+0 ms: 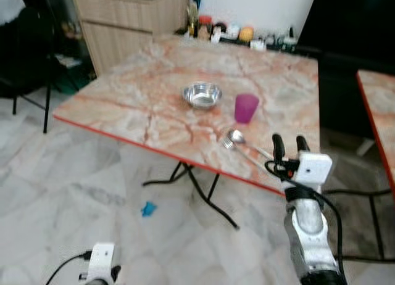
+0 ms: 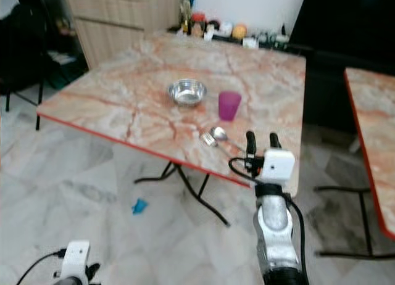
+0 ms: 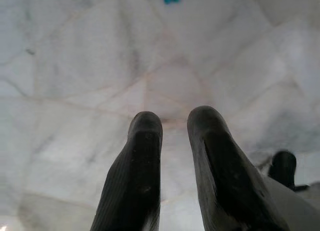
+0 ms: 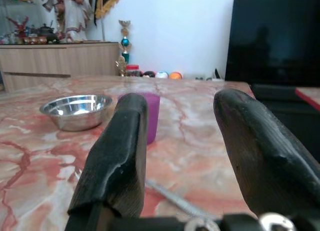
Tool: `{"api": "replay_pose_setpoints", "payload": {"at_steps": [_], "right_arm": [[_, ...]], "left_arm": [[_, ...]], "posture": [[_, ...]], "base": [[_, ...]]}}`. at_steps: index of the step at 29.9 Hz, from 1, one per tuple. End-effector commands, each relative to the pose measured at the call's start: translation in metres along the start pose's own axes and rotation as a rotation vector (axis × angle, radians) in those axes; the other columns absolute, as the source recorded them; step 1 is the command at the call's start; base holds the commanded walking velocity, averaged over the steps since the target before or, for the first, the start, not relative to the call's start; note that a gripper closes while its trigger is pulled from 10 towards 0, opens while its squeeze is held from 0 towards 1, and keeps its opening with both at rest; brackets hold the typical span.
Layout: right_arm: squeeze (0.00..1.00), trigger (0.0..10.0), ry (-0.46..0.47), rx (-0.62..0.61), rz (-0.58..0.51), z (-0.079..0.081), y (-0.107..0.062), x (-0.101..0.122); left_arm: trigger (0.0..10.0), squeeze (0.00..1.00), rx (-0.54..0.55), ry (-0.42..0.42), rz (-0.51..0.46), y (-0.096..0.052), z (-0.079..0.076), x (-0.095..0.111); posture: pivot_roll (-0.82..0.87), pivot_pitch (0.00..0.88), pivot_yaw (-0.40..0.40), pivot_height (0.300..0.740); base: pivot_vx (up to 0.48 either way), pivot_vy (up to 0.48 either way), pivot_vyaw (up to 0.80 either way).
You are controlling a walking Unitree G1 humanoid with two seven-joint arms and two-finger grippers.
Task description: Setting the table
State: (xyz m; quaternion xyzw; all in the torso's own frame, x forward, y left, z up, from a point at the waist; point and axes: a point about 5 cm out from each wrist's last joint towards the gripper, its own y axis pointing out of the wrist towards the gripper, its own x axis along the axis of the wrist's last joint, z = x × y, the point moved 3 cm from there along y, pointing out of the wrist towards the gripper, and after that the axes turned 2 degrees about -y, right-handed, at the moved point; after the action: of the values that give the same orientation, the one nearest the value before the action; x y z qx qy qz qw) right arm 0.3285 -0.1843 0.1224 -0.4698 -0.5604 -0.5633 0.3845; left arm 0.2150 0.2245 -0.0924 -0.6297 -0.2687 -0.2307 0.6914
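Observation:
A steel bowl (image 1: 202, 94) sits near the middle of the marble table (image 1: 136, 106), with a purple cup (image 1: 246, 107) just to its right. A spoon and fork (image 1: 237, 140) lie together close to the table's near edge, handles running toward me. My right gripper (image 1: 287, 144) hovers at that near edge, just right of the cutlery handles, open with nothing between its fingers (image 4: 117, 156). Through the right wrist camera I see the bowl (image 4: 76, 110), the cup (image 4: 151, 116) and a cutlery handle (image 4: 175, 198) ahead. My left gripper (image 3: 172, 123) hangs low over the floor, fingers slightly apart.
Small jars and bottles (image 1: 234, 32) line the table's far edge. A wooden cabinet (image 1: 123, 20) stands at the back left, a second table (image 1: 379, 112) on the right. A black chair (image 1: 31, 69) is at left. A blue scrap (image 1: 148, 208) lies on the tiled floor.

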Motion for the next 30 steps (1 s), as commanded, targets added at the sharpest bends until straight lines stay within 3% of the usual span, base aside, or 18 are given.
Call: {"api": "replay_pose_setpoints", "payload": {"at_steps": [1, 9, 15, 22, 30], "right_arm": [[0.0, 10.0, 0.009, -0.024, 0.007, -0.006, -0.001, -0.002], [0.0, 10.0, 0.013, -0.02, 0.005, -0.004, 0.0, -0.001], [0.0, 10.0, -0.017, -0.092, 0.026, -0.015, -0.015, -0.008], [0.0, 10.0, -0.018, -0.104, 0.101, -0.016, -0.024, -0.021], [0.0, 10.0, -0.003, -0.086, 0.129, -0.007, -0.027, -0.029]], "left_arm": [[10.0, 0.0, -0.007, -0.006, 0.017, -0.001, -0.003, -0.005], [10.0, 0.0, -0.011, -0.001, 0.016, -0.001, -0.004, -0.005], [10.0, 0.0, -0.014, 0.0, 0.015, 0.0, -0.005, -0.005], [10.0, 0.0, -0.013, -0.003, 0.013, 0.0, -0.005, -0.004], [10.0, 0.0, -0.011, -0.005, 0.015, -0.001, -0.005, -0.005]], "posture": [[0.07, 0.0, -0.023, 0.74], [0.07, 0.0, -0.023, 0.74], [0.06, 0.0, -0.024, 0.74], [0.06, 0.0, -0.028, 0.74], [0.07, 0.0, -0.03, 0.74]], "base": [[0.0, 0.345, 0.0], [0.0, 0.345, 0.0], [0.0, 0.344, 0.0], [0.0, 0.344, 0.0], [0.0, 0.345, -0.63]]}}
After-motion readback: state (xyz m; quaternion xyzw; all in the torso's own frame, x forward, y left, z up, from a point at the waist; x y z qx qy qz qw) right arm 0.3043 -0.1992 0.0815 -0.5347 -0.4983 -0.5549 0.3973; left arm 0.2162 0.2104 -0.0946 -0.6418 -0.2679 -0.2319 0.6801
